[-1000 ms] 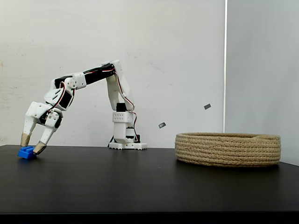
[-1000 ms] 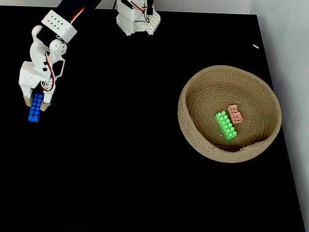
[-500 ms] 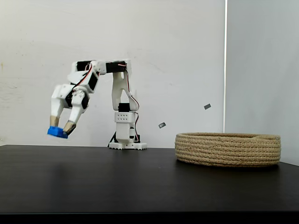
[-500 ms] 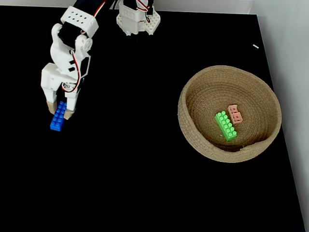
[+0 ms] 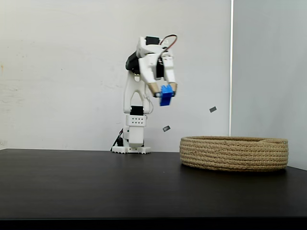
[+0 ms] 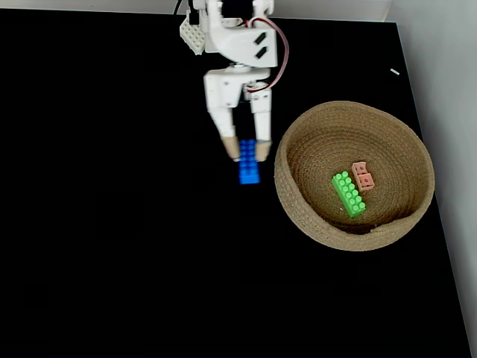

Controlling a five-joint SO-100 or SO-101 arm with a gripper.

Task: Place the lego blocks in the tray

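Note:
My gripper [image 5: 162,89] [image 6: 247,151] is shut on the blue lego block [image 5: 166,96] [image 6: 249,165] and holds it high above the table, left of the tray. The tray [image 5: 234,153] [image 6: 301,211] is a wide, shallow basket of coiled tan rope at the right of the black table. Inside it lie the green lego block [image 6: 348,193] and the pale pink lego block [image 6: 363,176], side by side near the middle. In the fixed view from above, the blue block hangs just outside the tray's left rim.
The arm's white base [image 5: 131,142] [image 6: 195,30] stands at the back of the black table [image 5: 96,187] [image 6: 112,239]. A white wall is behind it. The table's right edge runs close to the tray.
The arm has lifted the blue block off the table at the far left and swung it up and to the right, close to the tray.

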